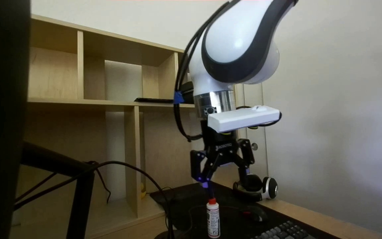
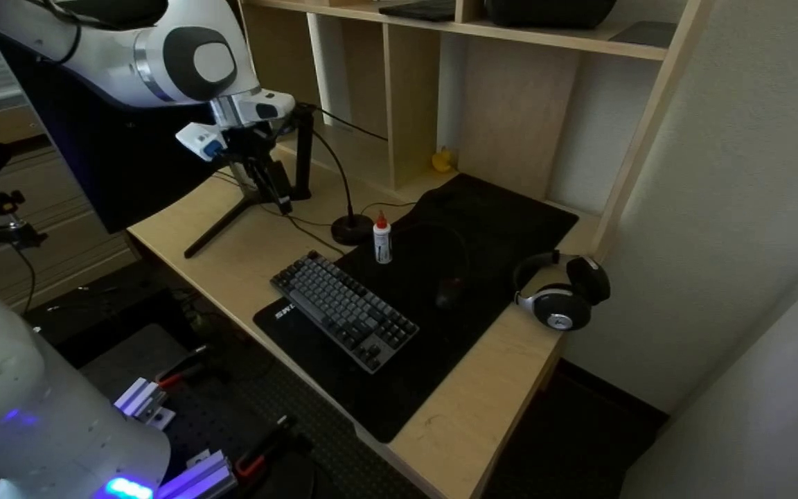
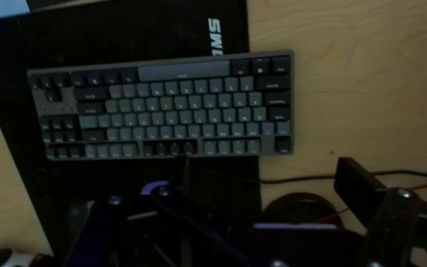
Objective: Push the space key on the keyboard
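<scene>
The flat black keyboard [image 3: 169,107] with grey and dark keys lies across the upper part of the wrist view. Its long space key [image 3: 184,70] is on the edge farthest from my fingers. The keyboard [image 2: 343,305] lies whole in an exterior view, and only its corner [image 1: 284,232] shows in an exterior view. My gripper [image 3: 266,170] is open, with its fingers wide apart and nothing between them. In both exterior views the gripper [image 1: 226,186] [image 2: 280,197] hangs pointing down, well above the desk and apart from the keyboard, on the monitor stand's side.
A white bottle with red cap [image 2: 382,239] stands beyond the keyboard, near a round black base [image 2: 352,229] with a thin stalk. A mouse [image 2: 450,292] and headphones [image 2: 560,291] lie farther off. A monitor [image 2: 101,138] and its stand [image 2: 302,152] are close to the arm. Shelves [image 2: 413,104] stand behind.
</scene>
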### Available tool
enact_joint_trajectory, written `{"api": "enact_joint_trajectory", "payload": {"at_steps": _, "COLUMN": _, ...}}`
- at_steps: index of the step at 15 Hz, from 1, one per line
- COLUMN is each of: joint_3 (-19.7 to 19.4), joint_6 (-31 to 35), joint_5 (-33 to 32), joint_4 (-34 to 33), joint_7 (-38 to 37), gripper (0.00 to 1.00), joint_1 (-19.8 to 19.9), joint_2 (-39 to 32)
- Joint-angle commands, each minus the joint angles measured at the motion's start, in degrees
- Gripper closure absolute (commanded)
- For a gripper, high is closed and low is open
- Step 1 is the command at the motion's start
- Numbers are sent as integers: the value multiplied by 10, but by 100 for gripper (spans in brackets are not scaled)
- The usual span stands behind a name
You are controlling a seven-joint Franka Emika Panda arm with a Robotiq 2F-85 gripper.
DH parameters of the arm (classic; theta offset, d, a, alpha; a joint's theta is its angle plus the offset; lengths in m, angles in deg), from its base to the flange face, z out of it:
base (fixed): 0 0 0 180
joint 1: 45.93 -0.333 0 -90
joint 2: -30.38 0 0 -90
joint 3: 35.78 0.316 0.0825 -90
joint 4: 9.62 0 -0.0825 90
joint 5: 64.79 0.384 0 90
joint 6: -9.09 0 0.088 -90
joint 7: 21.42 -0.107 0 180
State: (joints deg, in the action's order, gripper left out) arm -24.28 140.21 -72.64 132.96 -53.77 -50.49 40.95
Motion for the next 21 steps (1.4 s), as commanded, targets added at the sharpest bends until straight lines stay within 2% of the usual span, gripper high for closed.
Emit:
{"api": "enact_joint_trajectory", "payload": {"at_steps": 1, "joint_3": -31, "joint_6": -41, "joint_5": 75, "joint_4": 81, "joint_7": 5, "gripper": 0, "joint_1": 5, "joint_2": 58}}
{"api": "enact_joint_trajectory", "payload": {"at_steps": 2, "joint_3": -38, "joint_6": -68, "joint_5": 111, "joint_4": 96, "joint_7": 22, "gripper": 0, "joint_1": -1, "joint_2": 71}}
{"api": "enact_joint_trajectory", "payload": {"at_steps": 3, "joint_3": -26, "joint_6": -36, "joint_5": 65, "joint_4": 53, "joint_7": 4, "gripper": 0, "joint_1": 9, "joint_2": 24}}
{"api": "enact_joint_trajectory", "payload": {"at_steps": 5, "joint_3": -29, "joint_6": -57, "joint_5": 96, "joint_4": 79, "joint_7": 13, "gripper": 0, "joint_1": 9, "joint_2": 47}}
{"api": "enact_joint_trajectory", "payload": {"at_steps": 8, "joint_3": -28, "joint_6": -59, "joint_5": 101, "joint_4": 89, "joint_7": 13, "gripper": 0, "joint_1": 8, "joint_2": 62}}
{"api": "enact_joint_trajectory", "payload": {"at_steps": 9, "joint_3": -24, "joint_6": -46, "joint_5": 80, "joint_4": 92, "joint_7": -15, "gripper": 0, "joint_1": 20, "joint_2": 51}}
{"api": "enact_joint_trajectory", "payload": {"at_steps": 14, "joint_3": -56, "joint_6": -7, "joint_5": 60, "joint_4": 158, "joint_7": -71, "gripper": 0, "joint_1": 65, "joint_2": 50}}
{"api": "enact_joint_trajectory", "payload": {"at_steps": 16, "joint_3": -66, "joint_6": 34, "joint_5": 39, "joint_4": 186, "joint_7": -100, "gripper": 0, "joint_1": 90, "joint_2": 29}}
{"api": "enact_joint_trajectory", "payload": {"at_steps": 17, "joint_3": -61, "joint_6": -11, "joint_5": 56, "joint_4": 160, "joint_7": -76, "gripper": 0, "joint_1": 69, "joint_2": 49}}
{"api": "enact_joint_trajectory", "payload": {"at_steps": 21, "joint_3": -69, "joint_6": 17, "joint_5": 42, "joint_4": 177, "joint_7": -94, "gripper": 0, "joint_1": 85, "joint_2": 30}}
